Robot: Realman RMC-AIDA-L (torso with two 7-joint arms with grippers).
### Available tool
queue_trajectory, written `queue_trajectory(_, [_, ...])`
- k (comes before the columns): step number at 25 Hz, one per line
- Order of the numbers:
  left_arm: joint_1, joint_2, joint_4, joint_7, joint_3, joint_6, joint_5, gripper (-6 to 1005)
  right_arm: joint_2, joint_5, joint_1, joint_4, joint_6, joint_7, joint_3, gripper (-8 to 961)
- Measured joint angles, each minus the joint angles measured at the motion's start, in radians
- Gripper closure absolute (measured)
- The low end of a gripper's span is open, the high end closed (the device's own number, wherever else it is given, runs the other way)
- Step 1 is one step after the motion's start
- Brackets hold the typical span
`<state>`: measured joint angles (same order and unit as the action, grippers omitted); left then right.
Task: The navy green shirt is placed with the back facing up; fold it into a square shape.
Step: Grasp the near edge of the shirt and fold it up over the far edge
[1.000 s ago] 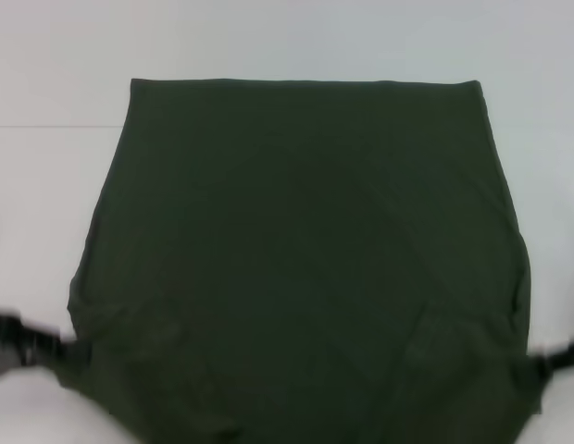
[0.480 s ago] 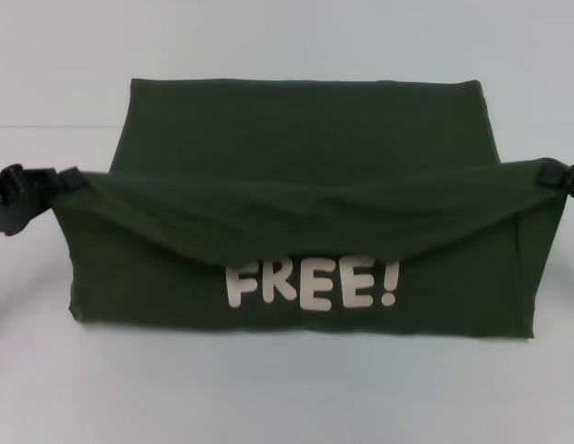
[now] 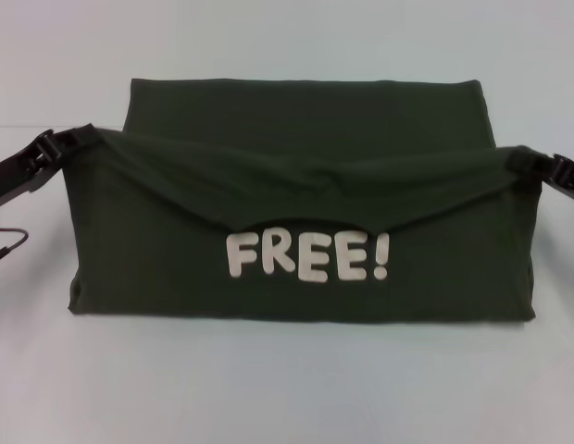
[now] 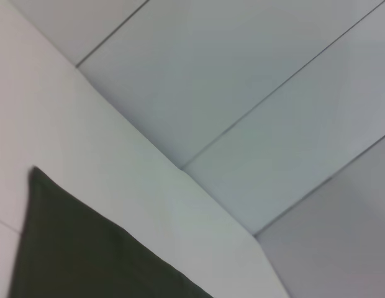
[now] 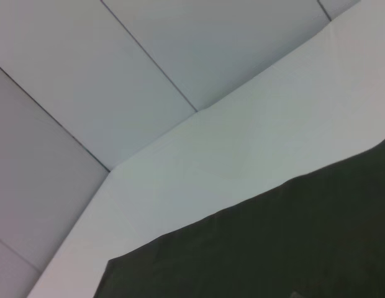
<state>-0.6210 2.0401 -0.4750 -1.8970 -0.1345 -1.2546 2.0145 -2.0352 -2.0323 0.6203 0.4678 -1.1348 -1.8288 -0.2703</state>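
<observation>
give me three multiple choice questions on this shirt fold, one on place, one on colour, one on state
1. Where does the left gripper hold the shirt?
A. at its left corner
B. at its middle
C. nowhere

2. What colour is the lettering?
A. red
B. cream
C. black

3. How does the edge held between the left gripper and the right gripper lie?
A. flat on the table
B. lifted, sagging in the middle
C. rolled into a tube

Answers:
1 A, the left gripper pinches the raised left corner.
2 B, pale letters stand out on dark green cloth.
3 B, the edge hangs between both grippers above the letters.
</observation>
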Motion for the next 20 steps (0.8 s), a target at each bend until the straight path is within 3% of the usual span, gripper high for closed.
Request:
queue_trajectory(10, [-0.070, 0.061, 0.002, 0.161, -0.013, 0.224, -0.013, 954, -0.047, 0.016, 0.057, -0.004, 0.171, 0.090, -0.003, 740])
queue_trajectory(20, [-0.111, 0.096, 0.015, 0.265, -0.016, 0.343, -0.030, 955, -0.054, 0.019, 0.089, -0.061, 0.295, 0.178, -0.007, 722])
